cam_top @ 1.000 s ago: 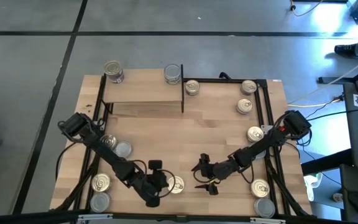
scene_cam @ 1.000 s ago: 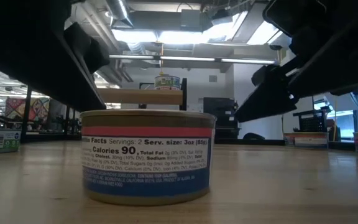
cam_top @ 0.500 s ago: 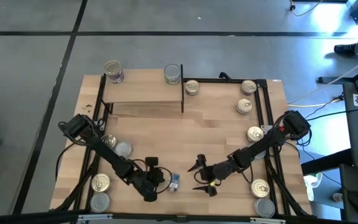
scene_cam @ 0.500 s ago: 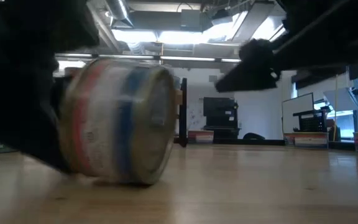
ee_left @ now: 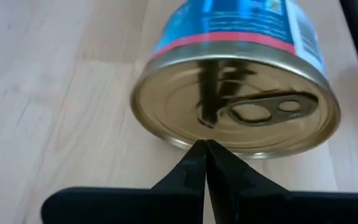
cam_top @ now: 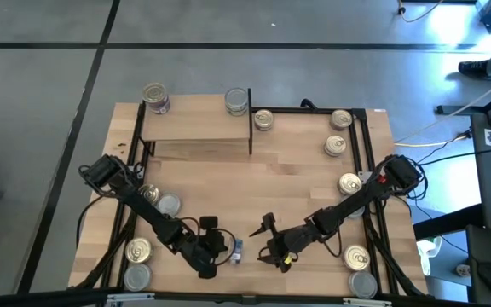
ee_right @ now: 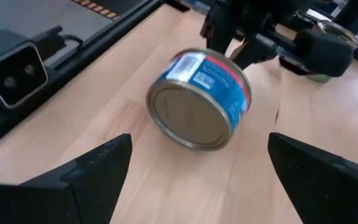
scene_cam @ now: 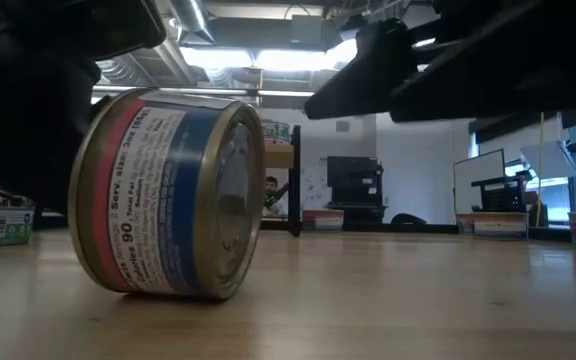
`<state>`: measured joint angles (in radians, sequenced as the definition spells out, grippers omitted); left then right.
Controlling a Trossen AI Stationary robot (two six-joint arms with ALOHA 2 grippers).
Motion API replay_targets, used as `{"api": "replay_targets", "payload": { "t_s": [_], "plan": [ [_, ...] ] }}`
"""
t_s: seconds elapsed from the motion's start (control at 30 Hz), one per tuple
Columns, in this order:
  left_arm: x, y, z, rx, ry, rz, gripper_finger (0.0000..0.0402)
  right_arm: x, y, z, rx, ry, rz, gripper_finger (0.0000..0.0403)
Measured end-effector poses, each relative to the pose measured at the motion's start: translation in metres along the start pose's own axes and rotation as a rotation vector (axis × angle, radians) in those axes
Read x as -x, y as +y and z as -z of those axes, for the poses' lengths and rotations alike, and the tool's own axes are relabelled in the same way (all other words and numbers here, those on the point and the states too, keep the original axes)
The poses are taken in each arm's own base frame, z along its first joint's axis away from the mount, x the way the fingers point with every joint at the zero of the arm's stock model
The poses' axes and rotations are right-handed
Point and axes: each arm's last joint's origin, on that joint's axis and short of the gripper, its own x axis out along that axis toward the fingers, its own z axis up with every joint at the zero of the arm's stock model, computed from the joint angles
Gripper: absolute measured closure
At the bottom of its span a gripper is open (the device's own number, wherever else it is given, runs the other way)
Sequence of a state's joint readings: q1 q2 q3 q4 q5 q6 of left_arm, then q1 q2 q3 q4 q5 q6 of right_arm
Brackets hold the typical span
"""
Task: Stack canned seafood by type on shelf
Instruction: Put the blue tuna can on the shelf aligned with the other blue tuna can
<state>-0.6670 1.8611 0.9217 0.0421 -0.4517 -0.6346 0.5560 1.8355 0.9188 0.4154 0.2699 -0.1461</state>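
Fingers of the left gripper (ee_left: 205, 163) are pressed tight together, holding nothing, their tips right at the gold pull-tab lid of a blue-and-red tin (cam_top: 236, 250) tipped on its edge near the table's front – close enough that I cannot tell if they touch. Just right of that tin, the right gripper (cam_top: 269, 239) faces its plain bottom with jaws spread wide, empty. Back left, the shelf (cam_top: 196, 127) carries two tins (cam_top: 155, 97) at its far corners – other cans sit scattered around the tabletop (cam_top: 297, 166)
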Motion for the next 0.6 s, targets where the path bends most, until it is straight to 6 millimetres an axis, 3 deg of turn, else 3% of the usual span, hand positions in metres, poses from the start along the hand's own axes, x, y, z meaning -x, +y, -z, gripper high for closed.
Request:
{"api": "replay_targets", "payload": {
  "t_s": [0.23, 0.6],
  "plan": [
    [0.0, 0.0, 0.0, 0.02, -0.001, -0.001, 0.0394, -0.005, 0.001, -0.002, 0.124, -0.064, 0.023, 0.0027],
    [-0.002, 0.001, -0.007, 0.032, -0.045, 0.013, 0.0394, -0.053, -0.001, -0.003, 0.268, -0.063, 0.064, 0.0027]
  ]
}}
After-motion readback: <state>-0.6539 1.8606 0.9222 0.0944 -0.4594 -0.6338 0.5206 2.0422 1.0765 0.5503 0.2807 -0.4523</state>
